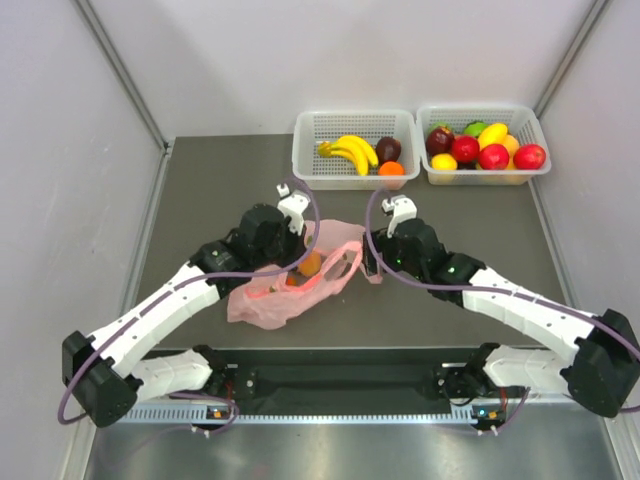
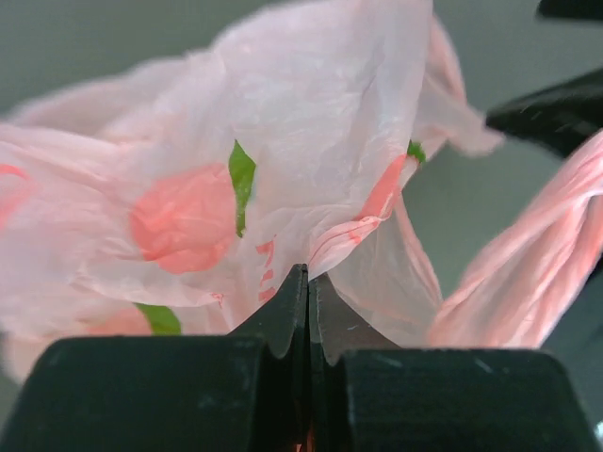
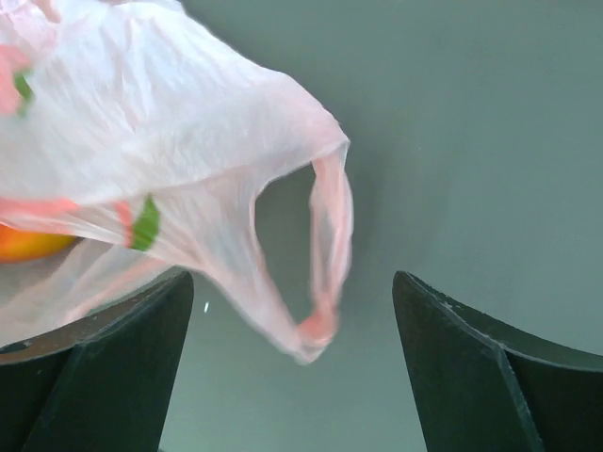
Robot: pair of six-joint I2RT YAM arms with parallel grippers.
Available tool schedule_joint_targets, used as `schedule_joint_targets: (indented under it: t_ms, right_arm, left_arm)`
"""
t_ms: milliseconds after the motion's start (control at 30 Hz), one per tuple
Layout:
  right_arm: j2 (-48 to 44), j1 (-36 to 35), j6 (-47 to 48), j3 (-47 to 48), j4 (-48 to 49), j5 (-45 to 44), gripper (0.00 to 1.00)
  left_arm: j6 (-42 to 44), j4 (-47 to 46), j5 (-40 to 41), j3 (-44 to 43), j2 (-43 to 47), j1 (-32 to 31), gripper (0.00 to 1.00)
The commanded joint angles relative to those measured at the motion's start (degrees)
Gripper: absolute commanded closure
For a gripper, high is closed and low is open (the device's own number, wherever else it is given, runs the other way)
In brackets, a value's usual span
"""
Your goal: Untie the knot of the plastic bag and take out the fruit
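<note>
My left claw (image 2: 308,279) clamped the crinkly pink plastic bag (image 2: 301,113). My right claw (image 3: 292,282) stood open, the bag's handle loop (image 3: 332,217) hanging between its fingers. Closing squarely on the loop seemed best.

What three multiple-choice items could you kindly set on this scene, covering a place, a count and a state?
1. The pink bag lies: A against the far wall; B on the table between the left arm and the right arm; C off the table.
2. Number of baskets on the table: A two; B three; C four.
3. The right arm has its jaws: A shut on the bag; B out of view; C open.

B: the top view shows it between the arms.
A: two white baskets stand side by side at the far edge.
C: the right wrist view shows the jaws wide apart, with a bag handle showing between them.
</note>
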State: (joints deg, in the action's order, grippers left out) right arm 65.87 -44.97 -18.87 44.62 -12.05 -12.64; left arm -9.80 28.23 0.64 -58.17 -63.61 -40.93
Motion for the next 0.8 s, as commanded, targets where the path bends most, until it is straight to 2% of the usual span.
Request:
schedule_joint_targets:
  t_ms: [0, 100, 200, 267, 367, 567, 767]
  right_arm:
    - [-5.12, -0.47, -0.99, -0.94, 0.28, -2.21, 0.13]
    - [-11.09, -0.47, -0.11, -2.43, -0.95, -0.28, 0.1]
    - [-20.39, -0.38, 1.82, -4.45, -2.35, 6.73, 0.06]
    - [-22.35, -0.38, 2.96, -4.02, -6.03, 12.19, 0.06]
    - [-23.33, -1.17, 3.93, -3.93, -7.81, 15.98, 0.05]
    - [-18.06, -2.75, 4.81, -3.4, -5.79, 15.54, 0.02]
    - [-18.49, -3.19, 4.9, -4.54, 0.27, 23.1, 0.03]
  left_arm:
    - [-6.54, -11.51, -3.98, 4.64, 4.2, -0.82, 1.0]
    - [-9.7, -14.6, -5.13, 8.94, 5.25, -1.26, 1.0]
    - [-12.52, -18.03, -5.91, 12.9, 6.66, -1.26, 1.0]
    - [-14.79, -20.4, -7.05, 13.78, 7.54, -1.61, 1.0]
    - [-17.26, -23.64, -8.82, 15.45, 8.07, -2.66, 1.0]
    - [-18.23, -25.24, -8.11, 16.25, 5.96, -3.19, 1.0]
    - [-17.62, -24.98, -6.8, 16.25, 5.61, -3.28, 1.0]
